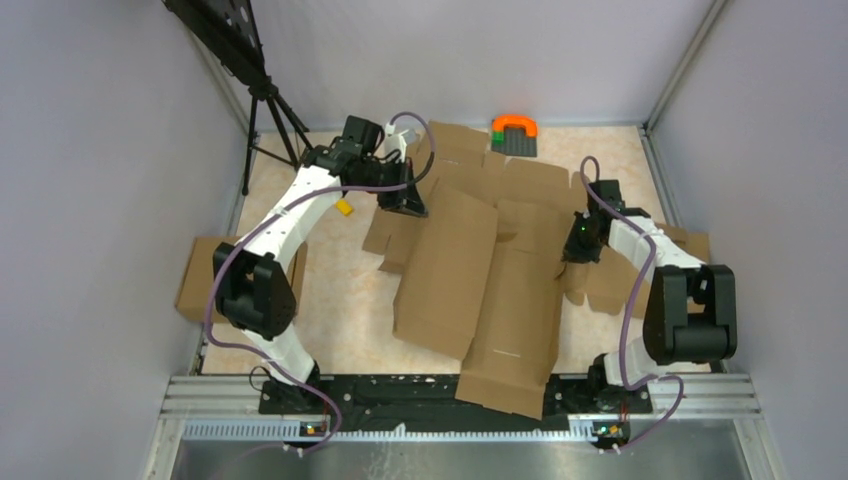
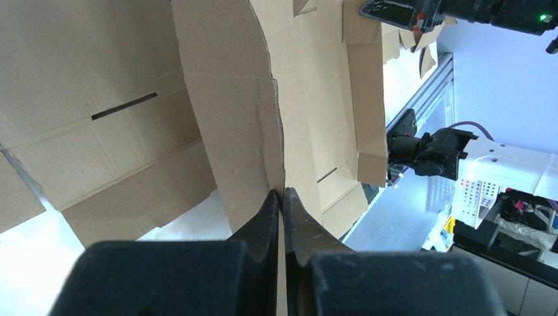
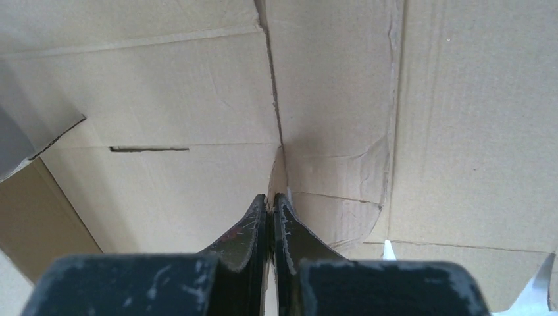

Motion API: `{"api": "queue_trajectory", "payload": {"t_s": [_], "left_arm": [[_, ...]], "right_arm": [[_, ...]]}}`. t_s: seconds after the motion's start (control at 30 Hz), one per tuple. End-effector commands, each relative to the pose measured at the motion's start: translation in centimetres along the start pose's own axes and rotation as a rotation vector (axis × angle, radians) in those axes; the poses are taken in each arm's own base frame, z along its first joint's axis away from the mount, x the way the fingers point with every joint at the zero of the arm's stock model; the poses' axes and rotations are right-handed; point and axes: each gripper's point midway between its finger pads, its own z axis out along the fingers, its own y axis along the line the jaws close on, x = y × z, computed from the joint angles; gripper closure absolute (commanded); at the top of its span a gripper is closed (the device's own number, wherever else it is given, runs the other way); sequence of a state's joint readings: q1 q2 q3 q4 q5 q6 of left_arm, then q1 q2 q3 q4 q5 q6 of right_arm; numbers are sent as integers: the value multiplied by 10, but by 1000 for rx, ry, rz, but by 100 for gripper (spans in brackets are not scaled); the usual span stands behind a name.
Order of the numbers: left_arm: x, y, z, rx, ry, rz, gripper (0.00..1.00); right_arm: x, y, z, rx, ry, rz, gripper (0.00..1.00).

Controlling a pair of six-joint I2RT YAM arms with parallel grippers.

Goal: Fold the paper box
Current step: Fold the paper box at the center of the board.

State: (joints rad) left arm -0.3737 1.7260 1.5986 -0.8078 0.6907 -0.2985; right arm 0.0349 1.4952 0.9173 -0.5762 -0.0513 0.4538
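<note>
— Two grippers, and both are closed?
— Yes. The left gripper [image 1: 408, 203] has its fingers pressed together on a thin flap edge of the paper box [image 1: 480, 280], at the sheet's far left. Its wrist view shows cardboard running down between the tips.
— And the right gripper [image 1: 578, 252]?
— It is likewise pinched on a cardboard edge, at the sheet's right side, with a slit close by.
— Where does the box lie?
— Mid-table, mostly flat. It reaches from the far centre to the near edge, where one panel overhangs the rail [image 1: 220, 395]. One long panel lies tilted over its left part.
— Anything else?
— A smaller cardboard slab [image 1: 195, 275] sits at the left edge under the left arm. An orange-and-green item [image 1: 515, 123] stands at the far side, just beside the box.
</note>
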Motion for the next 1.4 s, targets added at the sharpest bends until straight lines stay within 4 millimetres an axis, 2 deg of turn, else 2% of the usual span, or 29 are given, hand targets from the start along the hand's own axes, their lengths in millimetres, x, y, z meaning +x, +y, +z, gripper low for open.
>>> {"api": "queue_trajectory", "payload": {"t_s": [0.0,0.23,0.27,0.3,0.33,0.37,0.43,0.47,0.53,0.67,0.73,0.77,0.83,1.1,1.23,1.37], "left_arm": [[-5,-21,-14,49,-49,88,100],[-6,-18,-15,52,-48,77,100],[-6,-17,-15,50,-49,75,100],[-7,-16,-16,50,-50,74,100],[-7,-15,-16,50,-51,72,100],[-7,-15,-17,51,-52,71,100],[-7,-15,-17,51,-52,69,100],[-7,-14,-17,51,-52,68,100],[-7,-15,-17,52,-52,68,100],[-7,-13,-16,46,-51,65,100],[-6,-13,-16,50,-49,63,100],[-6,-13,-16,49,-49,63,100],[-7,-12,-16,47,-49,61,100],[-9,-12,-20,60,-56,55,100],[-11,-10,-20,64,-59,48,100],[-11,-9,-20,63,-59,45,100]], "right_arm": [[7,29,-4,-157,55,-40,100],[12,45,-16,-212,26,-124,72],[12,46,-16,-209,21,-128,64],[12,45,-17,-203,15,-133,47],[11,44,-18,-194,3,-133,36],[10,42,-18,-188,-7,-136,31],[5,43,-20,-189,-25,-142,30],[4,43,-20,-186,-25,-146,35],[3,43,-20,-177,-20,-148,38],[0,33,-19,-108,-26,-116,27],[-1,39,-22,-145,-46,-100,22],[-1,42,-24,-165,-53,-92,11],[-1,48,-27,-194,-59,-85,6],[-19,31,-36,-87,-139,-92,4],[-32,18,-38,-30,-190,-14,3],[-36,23,-36,-152,-206,120,2]]}}
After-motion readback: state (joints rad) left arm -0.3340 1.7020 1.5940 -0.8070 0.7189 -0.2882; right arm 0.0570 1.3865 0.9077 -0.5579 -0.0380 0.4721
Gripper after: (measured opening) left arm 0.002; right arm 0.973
